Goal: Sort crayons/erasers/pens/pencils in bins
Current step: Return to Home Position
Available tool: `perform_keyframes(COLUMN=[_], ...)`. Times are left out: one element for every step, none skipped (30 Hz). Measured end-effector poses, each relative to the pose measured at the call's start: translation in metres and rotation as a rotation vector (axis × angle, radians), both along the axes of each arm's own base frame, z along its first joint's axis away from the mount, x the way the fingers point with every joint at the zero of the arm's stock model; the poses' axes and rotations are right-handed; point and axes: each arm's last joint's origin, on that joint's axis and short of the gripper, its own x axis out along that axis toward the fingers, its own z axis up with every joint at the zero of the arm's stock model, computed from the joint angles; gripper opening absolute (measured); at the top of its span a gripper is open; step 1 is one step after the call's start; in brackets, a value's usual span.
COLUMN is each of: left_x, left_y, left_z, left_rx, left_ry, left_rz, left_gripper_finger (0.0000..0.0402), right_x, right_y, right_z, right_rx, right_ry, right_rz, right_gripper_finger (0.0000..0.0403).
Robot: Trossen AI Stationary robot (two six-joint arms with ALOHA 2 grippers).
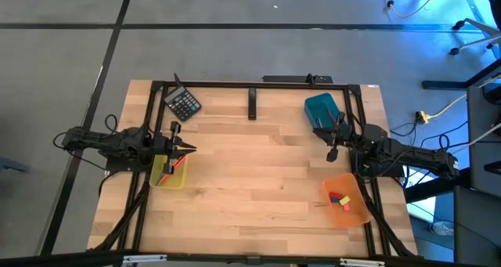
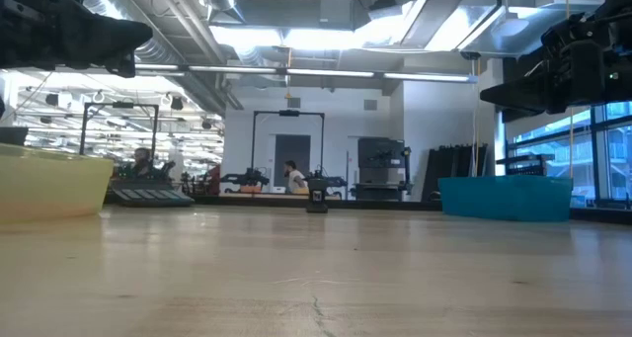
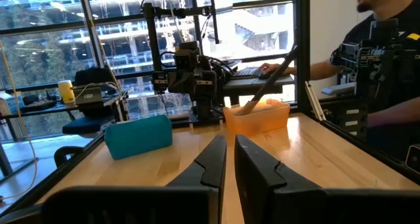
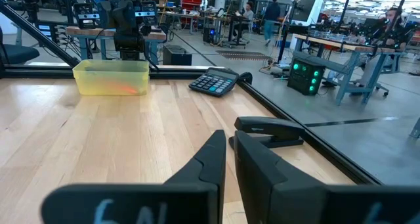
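Note:
My left gripper (image 1: pixel 189 149) is shut and empty, hovering by the far edge of the translucent yellow bin (image 1: pixel 170 174), which holds thin sticks, red and dark. My right gripper (image 1: pixel 332 153) is shut and empty, between the teal bin (image 1: pixel 321 110) and the translucent orange bin (image 1: pixel 345 199). Red, blue and yellow erasers (image 1: pixel 340 200) lie in the orange bin; I cannot make out a pink one. In the left wrist view the fingers (image 3: pixel 230 155) point at the teal bin (image 3: pixel 138 136) and the orange bin (image 3: pixel 257 116). In the right wrist view the fingers (image 4: pixel 230 148) point toward the calculator and the stapler.
A black calculator (image 1: pixel 182 104) lies at the far left, and a black stapler (image 1: pixel 252 104) at the far middle. A dark frame (image 1: pixel 258 84) runs around the table. A person (image 3: pixel 367 60) sits beyond the table's right side. The table's middle (image 1: pixel 258 165) is bare wood.

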Motion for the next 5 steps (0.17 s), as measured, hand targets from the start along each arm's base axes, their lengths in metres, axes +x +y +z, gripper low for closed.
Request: perform_keyframes(left_x=[0.0000,0.0000,0.0000,0.0000,0.0000], left_y=[0.0000,0.0000,0.0000,0.0000,0.0000], left_z=[0.0000,0.0001,0.0000,0.0001,0.0001], left_rx=[0.000,0.000,0.000,0.000,0.000], left_ry=[0.000,0.000,0.000,0.000,0.000], left_rz=[0.000,0.000,0.000,0.000,0.000], left_gripper_finger=[0.0025,0.0025,0.0025,0.0025,0.0025], right_x=[0.0000,0.0000,0.0000,0.0000,0.0000], right_y=[0.0000,0.0000,0.0000,0.0000,0.0000], right_z=[0.0000,0.0000,0.0000,0.0000,0.0000], right_rx=[0.000,0.000,0.000,0.000,0.000], right_ry=[0.000,0.000,0.000,0.000,0.000], right_rz=[0.000,0.000,0.000,0.000,0.000], right_gripper_finger=[0.0037,0.0037,0.0037,0.0037,0.0037])
